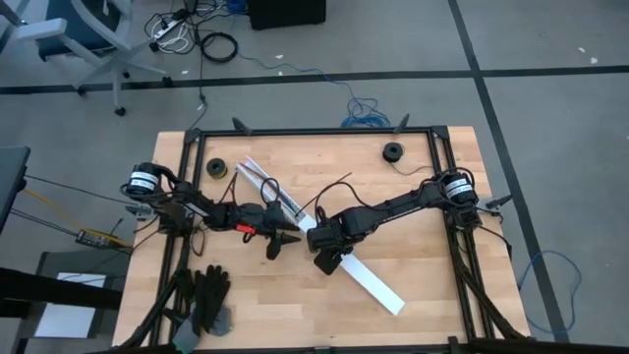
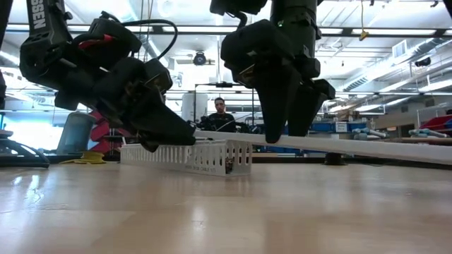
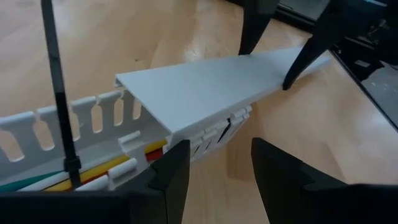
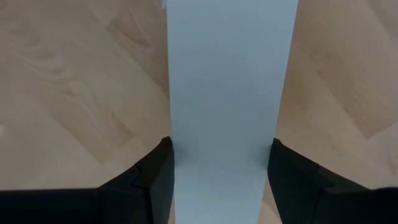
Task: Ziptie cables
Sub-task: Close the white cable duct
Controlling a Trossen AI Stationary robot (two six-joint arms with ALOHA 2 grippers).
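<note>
As both arms meet mid-table: over the slotted channel point(image 1: 263, 181).
Left gripper point(image 3: 214, 168): jaws part-open on nothing, low beside the channel's end.
Cables point(image 3: 93, 177): red, yellow, white, green, lying inside the channel with a black ziptie point(image 3: 59, 93) standing over them.
Right gripper point(image 4: 219, 180): fingers clamped on the edges of the flat white cover strip point(image 4: 229, 93), one end resting on the channel.

Wooden table point(image 1: 413, 285), white slotted channel point(image 1: 257, 178), two dark spools point(image 1: 394, 151), black gloves point(image 1: 204, 296)
</note>
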